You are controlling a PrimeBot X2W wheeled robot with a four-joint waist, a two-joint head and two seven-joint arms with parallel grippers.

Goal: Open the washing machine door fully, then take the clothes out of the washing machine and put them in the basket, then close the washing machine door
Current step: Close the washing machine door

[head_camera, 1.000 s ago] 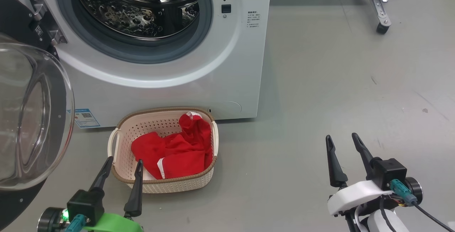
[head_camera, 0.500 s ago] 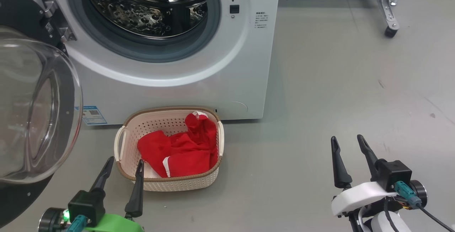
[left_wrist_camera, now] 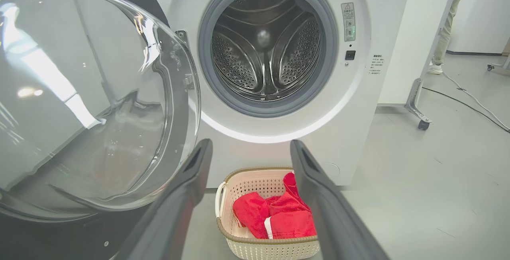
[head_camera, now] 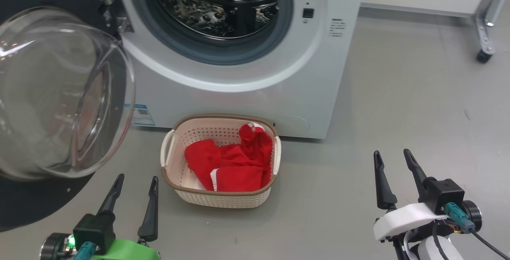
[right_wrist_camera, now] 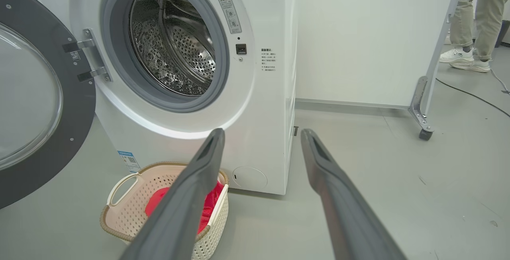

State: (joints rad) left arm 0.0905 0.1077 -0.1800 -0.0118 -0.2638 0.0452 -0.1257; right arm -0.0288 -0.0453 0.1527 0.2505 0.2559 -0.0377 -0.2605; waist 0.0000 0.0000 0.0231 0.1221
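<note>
The white washing machine [head_camera: 247,100] stands with its drum mouth [left_wrist_camera: 267,49] uncovered, and I see only bare metal inside. The washing machine door [head_camera: 59,92] hangs swung out at the left, glass bowl bulging toward me. In front of the machine, on the floor, the cream basket [head_camera: 223,198] holds the red clothes [head_camera: 235,164]. My left gripper [head_camera: 137,177] is open, low, just left of the basket and below the door. My right gripper [head_camera: 391,152] is open over bare floor well right of the basket. Both hold nothing.
A white panel on a metal leg with a caster [right_wrist_camera: 422,108] stands right of the machine. A person's legs [right_wrist_camera: 474,13] and a floor cable [right_wrist_camera: 470,96] are beyond it. Grey floor [head_camera: 398,92] spreads to the right.
The head camera has turned, so the machine, door and basket sit further right in the picture. Both grippers stay open and low; the clothes lie unchanged in the basket.
</note>
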